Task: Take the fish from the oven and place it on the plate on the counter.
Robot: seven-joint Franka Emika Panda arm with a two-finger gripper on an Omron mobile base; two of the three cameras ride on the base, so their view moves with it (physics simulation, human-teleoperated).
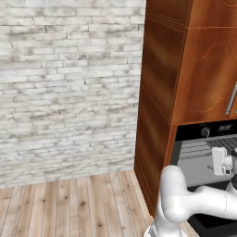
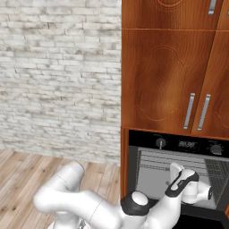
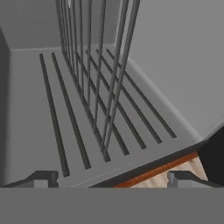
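Brick-wall kitchen, wood cabinets. Claw (image 3: 112, 179) spread wide, empty, touching nothing, hovering at the open oven (image 2: 156, 172) mouth. Wire rack (image 3: 94, 70) just ahead in the grey cavity. Can't tell where the fish is.

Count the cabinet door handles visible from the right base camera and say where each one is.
3. Two upright handles sit side by side above the oven: the left handle and the right handle. A third handle shows at the top edge. More may lie outside the frame.
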